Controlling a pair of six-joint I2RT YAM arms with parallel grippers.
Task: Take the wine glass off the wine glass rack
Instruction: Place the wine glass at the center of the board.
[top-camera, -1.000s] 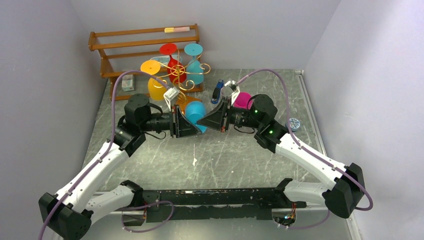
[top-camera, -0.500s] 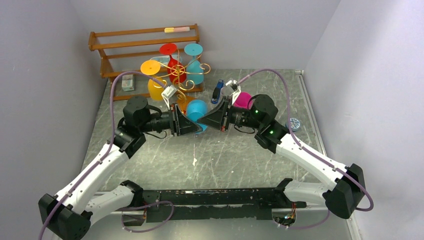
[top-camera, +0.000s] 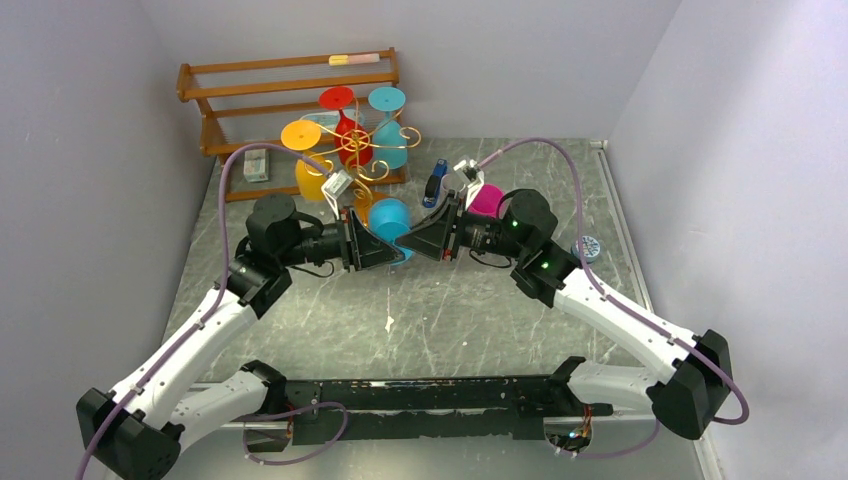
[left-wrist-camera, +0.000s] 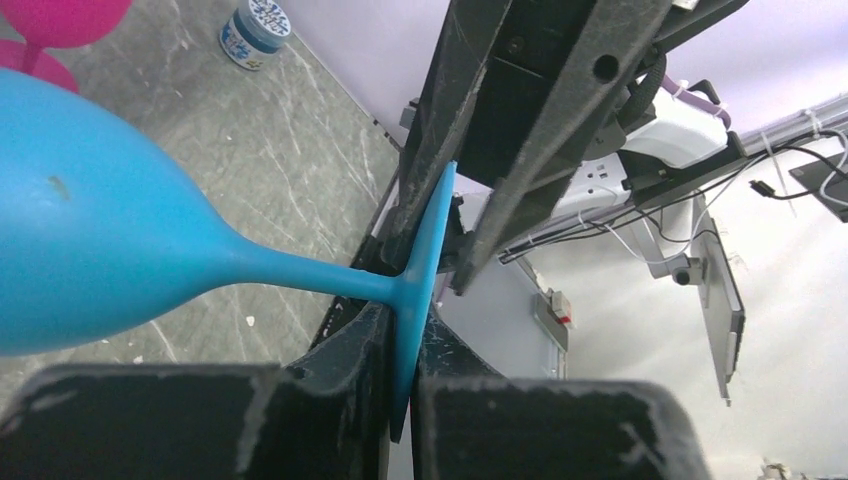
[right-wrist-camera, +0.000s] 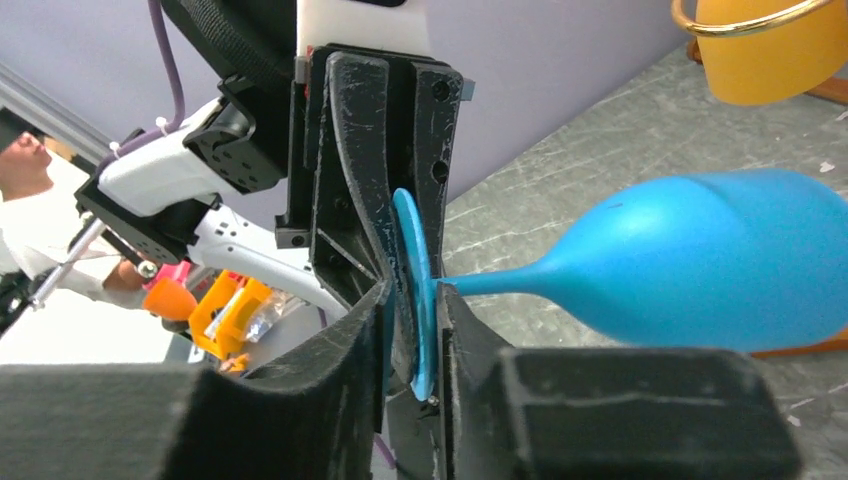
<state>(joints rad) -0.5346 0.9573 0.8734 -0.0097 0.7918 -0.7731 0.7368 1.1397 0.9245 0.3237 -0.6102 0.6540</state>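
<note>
Arms (top-camera: 215, 310) (top-camera: 610, 305) level, head-on — wine glass (top-camera: 390, 216) between jaws

Brightly and evenly lit from above in the top view, with only faint shadows on the table (top-camera: 430, 300). Blown out white at right in the left wrist view; blurred on near fingers (left-wrist-camera: 130, 420), softly lit on the wine glass (left-wrist-camera: 100, 250).

Robotics lab bench. Grey marbled tabletop (top-camera: 300, 320) stood boxed by plain pale lilac wall panels (top-camera: 80, 200). Beyond the left gripper (left-wrist-camera: 400, 370) fingers (left-wrist-camera: 560, 430): dark flat monitor (left-wrist-camera: 722, 290), white socket strip (left-wrist-camera: 610, 178), loose black cables (left-wrist-camera: 800, 165). Left of the right gripper (right-wrist-camera: 415, 330) fingers (right-wrist-camera: 300, 400): person in white shirt (right-wrist-camera: 30, 200).
</note>
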